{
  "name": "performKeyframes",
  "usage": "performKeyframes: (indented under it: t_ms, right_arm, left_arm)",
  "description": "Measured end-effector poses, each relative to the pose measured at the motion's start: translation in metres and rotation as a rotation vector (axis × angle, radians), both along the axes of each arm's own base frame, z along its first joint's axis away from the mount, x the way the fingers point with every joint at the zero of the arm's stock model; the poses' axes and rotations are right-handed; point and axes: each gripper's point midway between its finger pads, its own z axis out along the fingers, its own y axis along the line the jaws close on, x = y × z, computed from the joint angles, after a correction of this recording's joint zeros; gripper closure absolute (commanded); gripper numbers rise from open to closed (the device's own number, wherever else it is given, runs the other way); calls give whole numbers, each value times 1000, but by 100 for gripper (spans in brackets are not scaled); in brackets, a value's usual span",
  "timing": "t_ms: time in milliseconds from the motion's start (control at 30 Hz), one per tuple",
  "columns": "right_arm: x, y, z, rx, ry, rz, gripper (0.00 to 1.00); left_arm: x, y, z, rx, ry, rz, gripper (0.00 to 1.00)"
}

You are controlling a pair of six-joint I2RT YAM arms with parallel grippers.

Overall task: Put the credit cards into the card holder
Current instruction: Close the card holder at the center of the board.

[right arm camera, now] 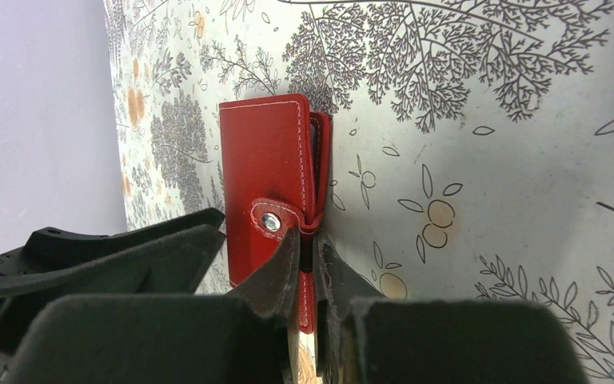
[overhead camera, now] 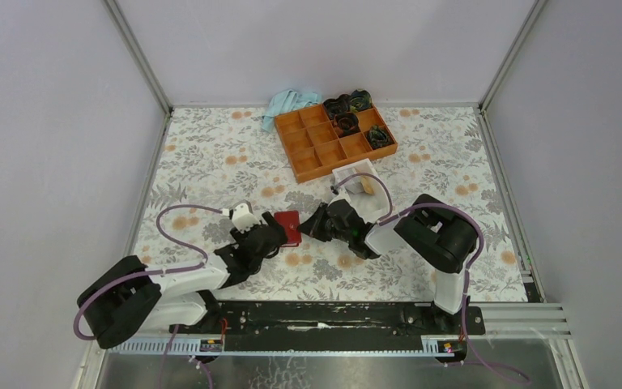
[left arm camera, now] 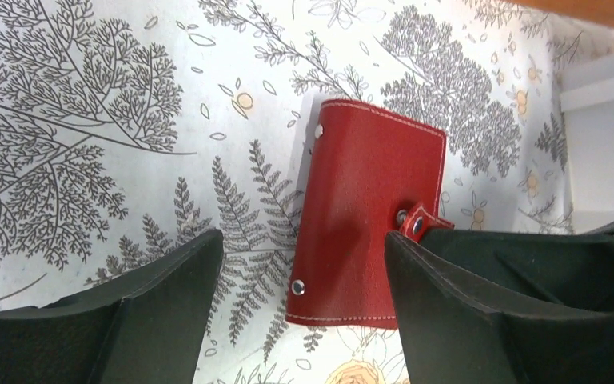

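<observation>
Right fingers [right arm camera: 276,276] pinch the card holder [left arm camera: 368,216] at its snap tab [right arm camera: 270,220]; left fingers [left arm camera: 168,296] open. Unbraced, it may drag.

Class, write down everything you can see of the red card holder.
The card holder is a small dark-red wallet, leather-like, with pale stitching and metal studs. It is folded shut, its snap tab wrapped round one edge. It lies flat on the flowered table between the arms. The right gripper pinches that edge; the left gripper stands open over it.
</observation>
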Motion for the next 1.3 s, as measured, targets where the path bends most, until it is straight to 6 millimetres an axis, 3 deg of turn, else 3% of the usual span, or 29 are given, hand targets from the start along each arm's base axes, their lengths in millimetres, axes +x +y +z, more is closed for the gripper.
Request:
performKeyframes:
  t_ms: [300,667,1067,1300]
  right_arm:
    - [-3,-2,1,-17,6,11,96]
    - [-8,-1,1,-9,26,30,96]
    - [-14,-3,0,16,42,55,97]
    - [-16,-8,0,15,43,50,97]
  left_arm:
    - [7,4,2,-132,-92,27,29]
    - [7,-26,4,-285,-130,-76,33]
    - [-5,-30,8,-366,-153,-139,38]
    - [-5,-37,24,-398,-192,-181,43]
